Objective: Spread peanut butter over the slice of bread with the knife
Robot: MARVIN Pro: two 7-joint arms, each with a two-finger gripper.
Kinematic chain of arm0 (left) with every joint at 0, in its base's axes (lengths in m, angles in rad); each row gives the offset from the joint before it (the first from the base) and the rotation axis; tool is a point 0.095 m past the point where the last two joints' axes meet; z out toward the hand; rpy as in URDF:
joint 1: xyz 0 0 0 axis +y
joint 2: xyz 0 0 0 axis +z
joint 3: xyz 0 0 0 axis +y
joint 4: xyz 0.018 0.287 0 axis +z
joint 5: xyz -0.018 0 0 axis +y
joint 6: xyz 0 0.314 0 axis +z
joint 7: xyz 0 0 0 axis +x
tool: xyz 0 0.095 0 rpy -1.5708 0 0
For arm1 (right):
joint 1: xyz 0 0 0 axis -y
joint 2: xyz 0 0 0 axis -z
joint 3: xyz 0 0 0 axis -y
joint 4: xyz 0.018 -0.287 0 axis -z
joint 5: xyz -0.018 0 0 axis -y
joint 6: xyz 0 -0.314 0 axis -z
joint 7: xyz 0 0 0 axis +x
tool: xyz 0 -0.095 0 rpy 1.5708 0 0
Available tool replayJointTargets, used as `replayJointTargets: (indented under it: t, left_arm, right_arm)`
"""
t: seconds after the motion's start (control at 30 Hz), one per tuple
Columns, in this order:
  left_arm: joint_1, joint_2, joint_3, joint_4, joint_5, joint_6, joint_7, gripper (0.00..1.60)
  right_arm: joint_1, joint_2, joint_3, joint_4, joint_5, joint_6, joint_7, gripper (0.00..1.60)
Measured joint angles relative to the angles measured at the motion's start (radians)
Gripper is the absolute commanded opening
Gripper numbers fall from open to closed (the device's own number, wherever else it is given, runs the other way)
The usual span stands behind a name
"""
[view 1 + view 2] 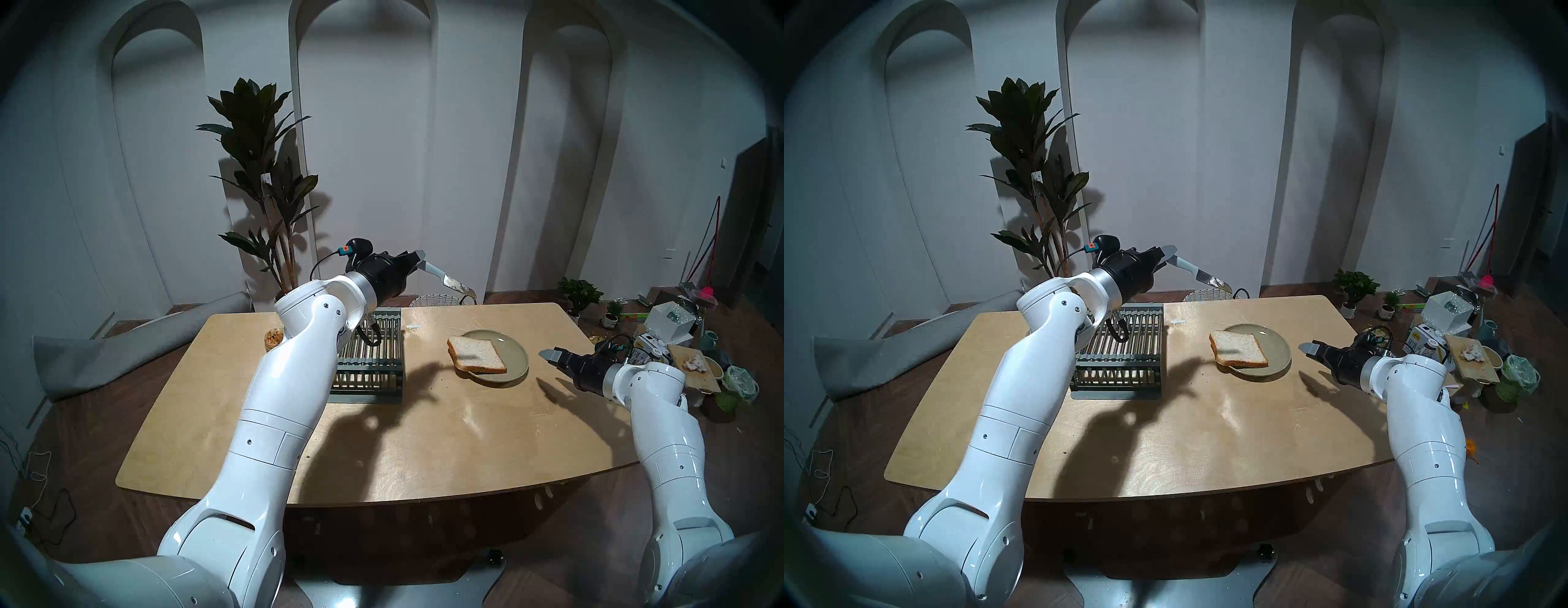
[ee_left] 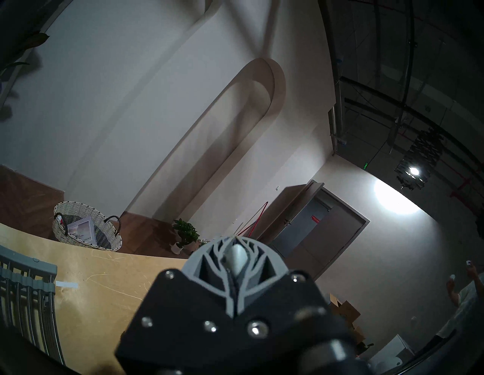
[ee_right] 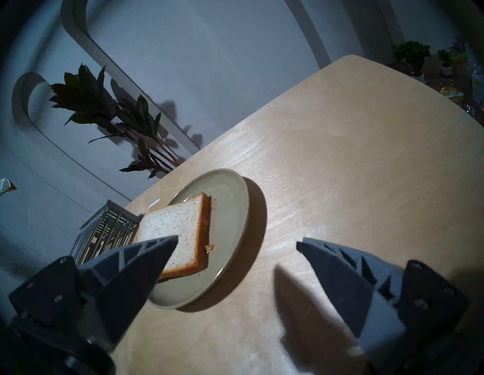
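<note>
Worktop (image 1: pixel 382 446) carried everything. Rack (image 1: pixel 371 356) sat left of centre, half behind your left arm. Plate (image 1: pixel 515 354) lay right of centre, bread (image 1: pixel 477 354) flat on it, hanging over the plate's left rim. Top face looked bare, so spreading hadn't started, I'd judge. Jar (image 1: pixel 273 339) of peanut butter stood open at the far left, just beside your left arm, well apart from the bread.

Your left hand (image 1: pixel 418 259) was clamped shut on the knife (image 1: pixel 447 280) by its handle, held high over the worktop's far edge, blade angled down toward the plate side. Pale smears on the blade; can't tell if it's a proper load. That height likely kept it clear of the rack.

Your right hand (image 3: pixel 235 243) was wide open and empty, low near the plate's right rim, apart from it. Probably there to steady the plate while you spread.
</note>
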Motion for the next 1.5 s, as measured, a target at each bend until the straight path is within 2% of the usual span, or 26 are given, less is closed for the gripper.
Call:
replayJointTargets:
  t: [0.23, 0.47, 0.83, 1.3, 1.33, 1.5]
  left_arm:
    - [-0.005, -0.029, -0.027, 0.064, -0.050, 0.001, 0.010, 0.00]
    - [-0.017, -0.053, -0.023, 0.133, -0.066, -0.004, 0.009, 0.00]
    - [-0.042, -0.085, 0.004, 0.223, -0.068, -0.029, 0.011, 0.00]
    - [-0.082, -0.113, 0.027, 0.316, -0.057, -0.070, 0.027, 0.00]
    - [-0.084, -0.114, 0.027, 0.320, -0.055, -0.072, 0.028, 0.00]
    - [-0.096, -0.120, 0.030, 0.355, -0.043, -0.086, 0.035, 0.00]
  right_arm:
    - [0.019, -0.001, -0.013, 0.042, 0.001, -0.019, 0.003, 1.60]
    - [0.046, -0.009, -0.018, 0.100, 0.002, -0.037, -0.001, 1.60]
    - [0.084, -0.030, -0.030, 0.167, 0.003, -0.063, -0.006, 1.60]
    - [0.124, -0.050, -0.035, 0.196, 0.006, -0.073, -0.013, 1.60]
    - [0.126, -0.051, -0.036, 0.199, 0.006, -0.074, -0.014, 1.56]
    - [0.136, -0.059, -0.041, 0.224, 0.006, -0.080, -0.019, 1.55]
